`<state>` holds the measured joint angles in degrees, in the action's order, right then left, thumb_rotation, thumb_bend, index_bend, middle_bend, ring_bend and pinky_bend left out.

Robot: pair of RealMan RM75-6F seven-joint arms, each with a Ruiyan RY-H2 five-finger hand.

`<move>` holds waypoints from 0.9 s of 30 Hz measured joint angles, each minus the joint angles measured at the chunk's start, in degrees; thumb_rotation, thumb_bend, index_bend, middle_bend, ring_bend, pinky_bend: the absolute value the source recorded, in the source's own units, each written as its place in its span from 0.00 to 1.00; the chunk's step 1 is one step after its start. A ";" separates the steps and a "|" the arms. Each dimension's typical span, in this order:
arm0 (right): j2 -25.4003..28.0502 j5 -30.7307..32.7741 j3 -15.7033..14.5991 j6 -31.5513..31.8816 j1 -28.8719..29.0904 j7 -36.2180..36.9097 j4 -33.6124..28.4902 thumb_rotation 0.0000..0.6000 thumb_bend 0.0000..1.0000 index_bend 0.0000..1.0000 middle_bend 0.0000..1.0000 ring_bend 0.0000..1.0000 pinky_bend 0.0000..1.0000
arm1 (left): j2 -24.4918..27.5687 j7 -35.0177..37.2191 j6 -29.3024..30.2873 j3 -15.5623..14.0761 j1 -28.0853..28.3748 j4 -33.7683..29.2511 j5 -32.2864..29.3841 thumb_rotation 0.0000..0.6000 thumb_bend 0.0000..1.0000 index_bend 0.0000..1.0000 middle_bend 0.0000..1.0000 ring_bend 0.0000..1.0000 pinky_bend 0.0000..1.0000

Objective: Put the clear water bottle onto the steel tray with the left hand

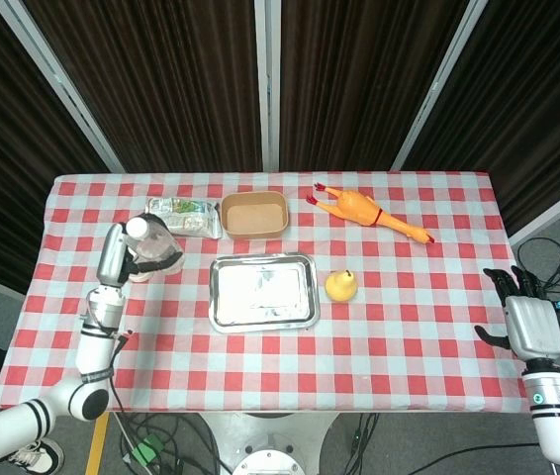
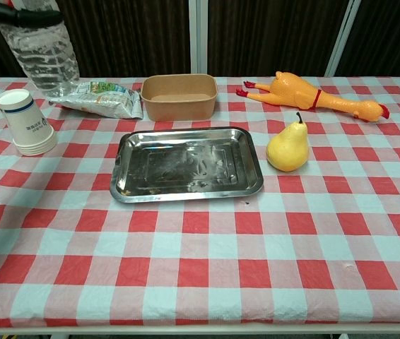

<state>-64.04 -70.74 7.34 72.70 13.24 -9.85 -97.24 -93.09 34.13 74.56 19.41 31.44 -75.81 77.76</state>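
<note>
Clear water bottle (image 1: 151, 242) — gripped in my left hand (image 1: 127, 259), lifted, well left of the steel tray (image 1: 263, 290). Step: carry. Next: swing right over the tray, lower, release.

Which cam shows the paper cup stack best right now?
Chest view: the paper cup stack sits unobstructed, blue rim stripe and nested rims clear. In the head view the left robot hand and clear water bottle hide it.
</note>
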 measured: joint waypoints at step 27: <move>0.53 3.94 1.12 -3.84 1.29 2.43 2.09 1.00 0.11 0.12 0.14 0.00 0.05 | -28.93 9.23 -8.18 0.72 11.56 33.89 -1.26 1.00 0.23 0.61 0.69 0.57 0.60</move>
<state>-63.51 -66.80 8.46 68.86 14.53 -7.42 -95.15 -122.03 43.35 66.38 20.13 43.00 -41.92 76.50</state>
